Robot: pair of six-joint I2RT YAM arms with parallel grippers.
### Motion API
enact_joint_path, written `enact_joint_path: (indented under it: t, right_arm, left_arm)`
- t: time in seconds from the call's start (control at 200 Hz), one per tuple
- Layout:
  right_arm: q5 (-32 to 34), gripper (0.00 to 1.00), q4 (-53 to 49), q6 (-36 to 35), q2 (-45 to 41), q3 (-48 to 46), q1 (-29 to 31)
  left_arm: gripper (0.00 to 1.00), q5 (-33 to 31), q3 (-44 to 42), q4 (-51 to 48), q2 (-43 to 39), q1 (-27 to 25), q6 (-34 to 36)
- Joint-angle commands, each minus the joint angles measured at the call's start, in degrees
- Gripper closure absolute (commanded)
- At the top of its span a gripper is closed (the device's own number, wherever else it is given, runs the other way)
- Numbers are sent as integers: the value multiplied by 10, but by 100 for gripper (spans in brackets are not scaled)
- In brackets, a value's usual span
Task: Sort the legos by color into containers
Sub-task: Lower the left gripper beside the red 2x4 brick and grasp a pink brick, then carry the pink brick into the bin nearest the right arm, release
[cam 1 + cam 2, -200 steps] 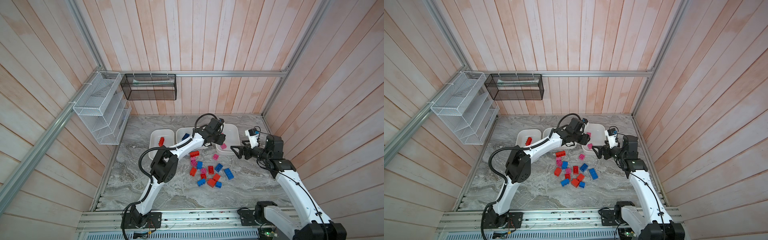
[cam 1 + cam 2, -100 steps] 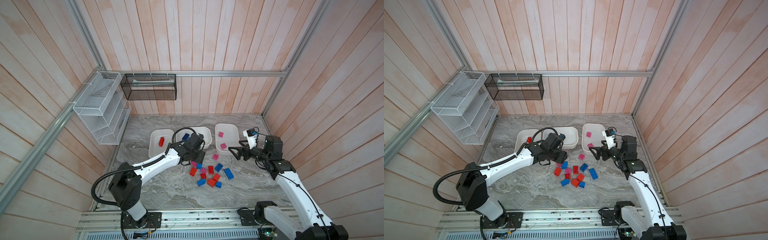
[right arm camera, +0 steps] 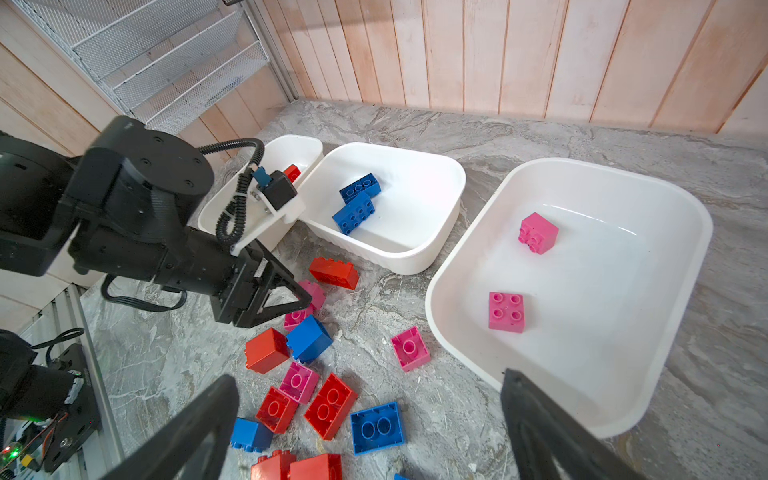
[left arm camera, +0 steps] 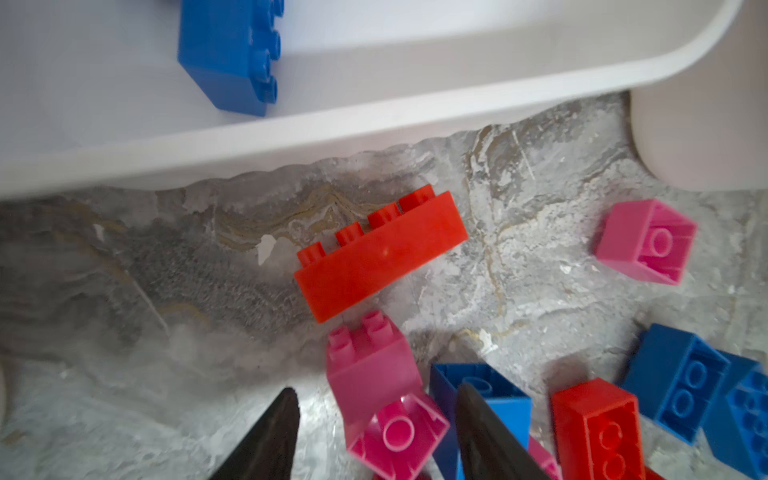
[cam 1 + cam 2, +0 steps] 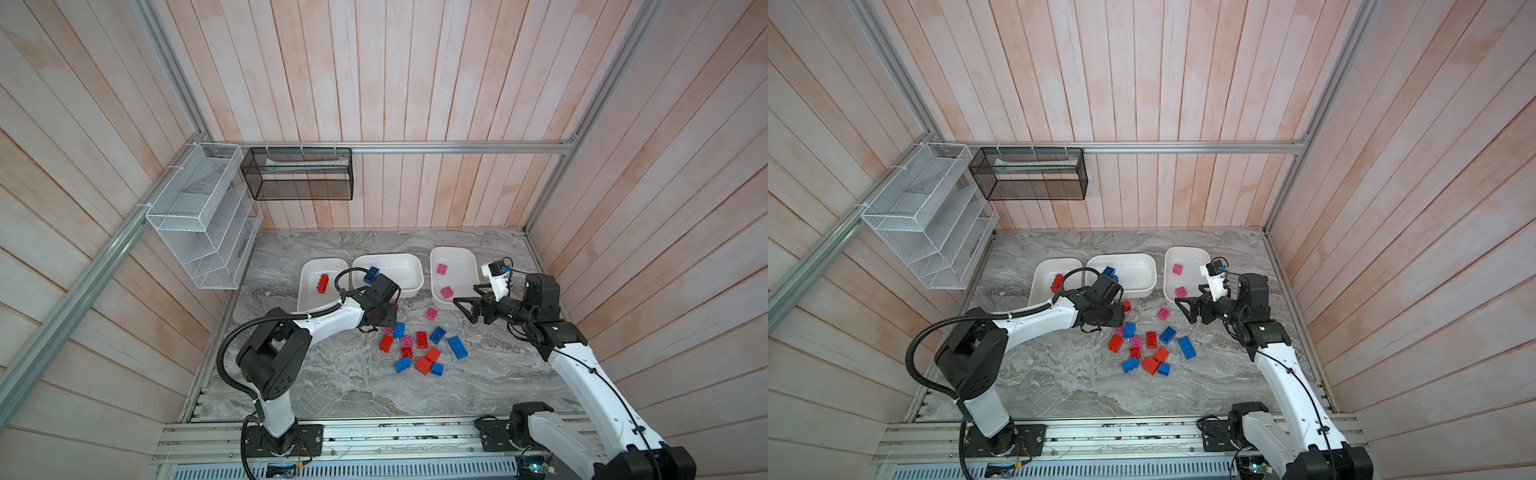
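Legos (image 5: 422,338), chunky studded plastic, litter veined marble (image 5: 332,374); left gripper (image 4: 377,388) gapes around pink brick (image 4: 397,432), right gripper (image 3: 370,377) spreads wide

Stock: containers (image 5: 399,270), 3. Red legos (image 5: 422,365), 7, one in a tub. Blue legos (image 5: 457,347), 7, two in a tub. Pink legos (image 5: 431,313), probably 6, one part-hidden. Wire rack (image 5: 199,216), 1. Mesh basket (image 5: 299,178), 1.
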Motion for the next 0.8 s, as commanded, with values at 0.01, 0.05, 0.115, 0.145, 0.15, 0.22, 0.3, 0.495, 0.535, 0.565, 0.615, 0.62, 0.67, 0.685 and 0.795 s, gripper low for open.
enact_joint_path:
  t: [0.01,0.05,0.115,0.145,0.15,0.22,0.3,0.495,0.535,0.565,0.615,0.62,0.67,0.685,0.795]
  right_arm:
    - [8,2,-1,-5,-10,-8,2]
    - [8,2,-2,-6,-10,-8,3]
    - [10,2,0,-5,-11,-9,3]
    - [10,2,0,-6,-11,-9,3]
    - [10,2,0,-6,-11,-10,3]
    - [9,2,0,-7,-11,-10,3]
    - [10,2,-3,-9,-13,-9,3]
    - [10,2,-4,-9,-14,-9,3]
    - [11,2,-4,-9,-14,-8,2]
    - [11,2,-3,-9,-14,-8,3]
    - [12,2,-4,-9,-14,-8,2]
    - [12,2,-4,-9,-14,-7,3]
    - [14,2,-3,-9,-14,-6,3]
    - [14,2,-4,-10,-14,-6,3]
    - [19,2,-7,-12,-15,-4,3]
  left_arm:
    - [38,-13,27,16,24,2,-24]
    - [38,-22,28,17,30,3,-26]
    - [40,-26,30,22,40,5,-28]
    - [41,-28,34,21,45,5,-28]
    - [42,-29,35,21,46,5,-28]
    - [46,-34,44,13,60,5,-28]
    - [50,-36,46,6,64,5,-28]
    - [62,-35,37,-12,42,1,-22]
    - [64,-36,33,-17,34,0,-19]
    - [65,-38,30,-18,28,-1,-18]
    - [66,-39,25,-25,16,-1,-14]
    - [66,-40,26,-26,15,-1,-14]
    - [67,-41,26,-36,1,-1,-8]
    - [67,-42,27,-39,-4,-1,-6]
    - [66,-37,39,-66,-46,-6,2]
